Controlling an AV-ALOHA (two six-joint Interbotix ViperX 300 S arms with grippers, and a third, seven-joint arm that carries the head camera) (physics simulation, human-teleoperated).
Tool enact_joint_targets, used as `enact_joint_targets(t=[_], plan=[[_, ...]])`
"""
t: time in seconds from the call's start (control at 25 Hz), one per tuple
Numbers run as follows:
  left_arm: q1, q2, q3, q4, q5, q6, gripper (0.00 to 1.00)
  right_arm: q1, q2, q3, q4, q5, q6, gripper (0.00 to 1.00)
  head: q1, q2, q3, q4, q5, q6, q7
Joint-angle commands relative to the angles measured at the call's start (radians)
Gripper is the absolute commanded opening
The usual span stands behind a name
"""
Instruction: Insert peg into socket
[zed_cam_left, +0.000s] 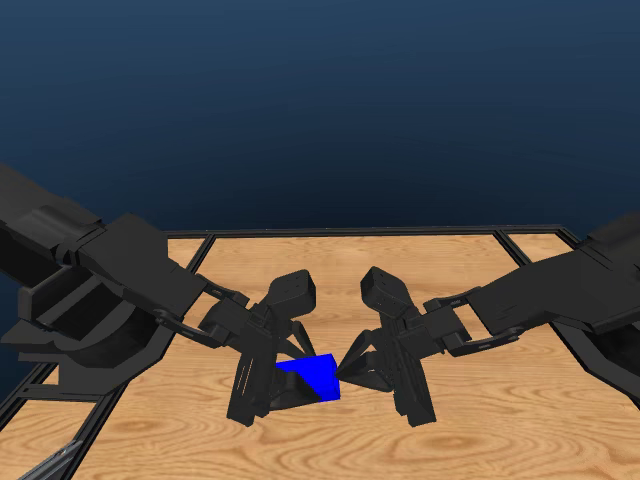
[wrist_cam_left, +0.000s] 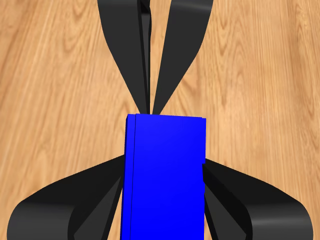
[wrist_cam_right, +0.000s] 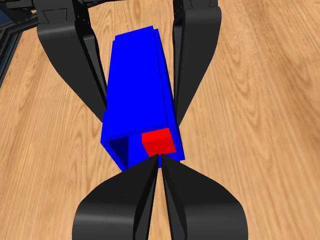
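Blue socket sits clamped in the left end effector, held above the wooden tabletop. Right end effector is closed and empty in front of the red peg, whose visible end lies inside the socket's open mouth.

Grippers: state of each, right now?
Left gripper: shut on the bright blue rectangular socket block.
Right gripper: shut on nothing, with the slim red peg bar inside the socket's opening.
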Motion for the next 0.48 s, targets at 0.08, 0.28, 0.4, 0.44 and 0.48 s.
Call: enact_joint_targets(t=[0.08, 0.28, 0.4, 0.44, 0.48], plan=[[0.003, -0.021, -0.043, 0.058, 0.042, -0.065, 0.00, -0.002, 0.050, -0.053, -0.022, -0.086, 0.051, 0.00, 0.005, -0.008, -0.012, 0.002, -0.007, 0.001, 0.001], [-0.003, -0.039, -0.026, 0.115, 0.105, -0.158, 0.00, -0.018, 0.023, 0.020, -0.015, -0.089, 0.075, 0.00, 0.010, -0.007, -0.015, 0.004, -0.010, 0.006, 0.000], [-0.010, -0.067, -0.032, 0.142, 0.131, -0.199, 0.00, -0.030, -0.010, 0.088, 0.001, -0.114, 0.085, 0.00, 0.009, -0.010, -0.016, 0.004, -0.012, 0.007, 0.000], [-0.020, -0.068, -0.036, 0.153, 0.139, -0.199, 0.00, -0.031, -0.026, 0.113, 0.009, -0.156, 0.092, 0.00, 0.009, -0.011, -0.016, 0.004, -0.013, 0.007, 0.000], [-0.014, -0.062, -0.018, 0.152, 0.126, -0.213, 0.00, -0.031, -0.046, 0.134, 0.017, -0.207, 0.086, 0.00, 0.008, -0.013, -0.017, 0.004, -0.014, 0.006, 0.001]])
